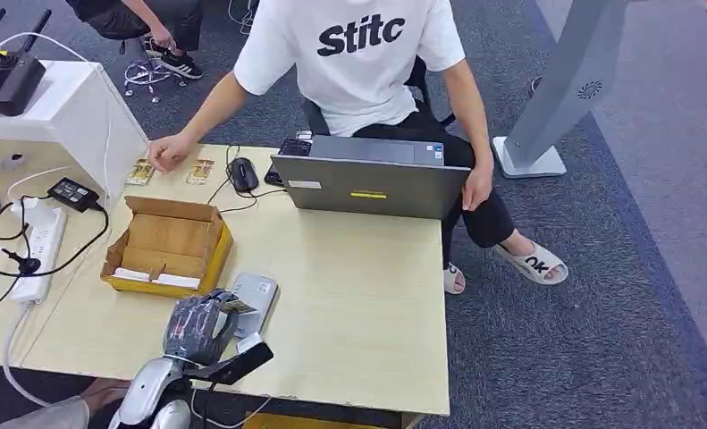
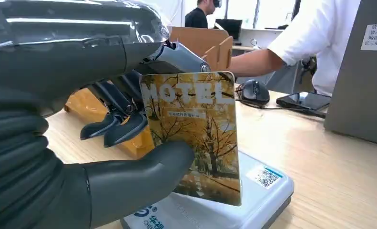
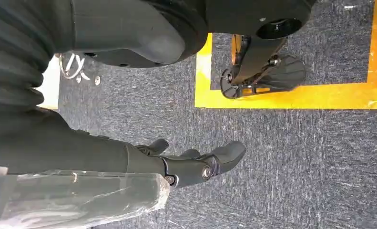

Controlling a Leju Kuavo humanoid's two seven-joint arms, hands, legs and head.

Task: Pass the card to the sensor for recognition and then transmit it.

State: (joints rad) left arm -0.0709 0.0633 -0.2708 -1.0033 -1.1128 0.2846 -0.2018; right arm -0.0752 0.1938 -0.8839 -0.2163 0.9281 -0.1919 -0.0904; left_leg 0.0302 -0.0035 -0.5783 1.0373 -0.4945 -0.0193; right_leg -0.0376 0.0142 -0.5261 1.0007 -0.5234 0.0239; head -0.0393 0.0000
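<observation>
**Left wrist view: card held upright over the reader**

Left wrist view shows the left hand pinching a glossy yellow card printed with autumn trees and pale "MOTEL" lettering. Thick grey thumb presses the card's printed face near its lower corner; darker fingers curl behind it. Card stands on edge, long axis roughly vertical, slightly tilted, printed face toward the wrist camera, lettering at the upper end. Its lower edge sits just above, or touching, the flat white-and-grey card reader with a QR sticker; contact cannot be told.

Head view: left hand, wrapped in clear plastic, is at the near edge of the pale wooden table, with the reader just beside it. An open yellow cardboard box lies beyond the hand. Farther back are a grey laptop and a black mouse. A seated person in a white T-shirt rests one hand on the table's far edge near two small cards.

Right wrist view: right hand hangs over dark grey carpet, fingers loosely extended and apart, holding nothing.
</observation>
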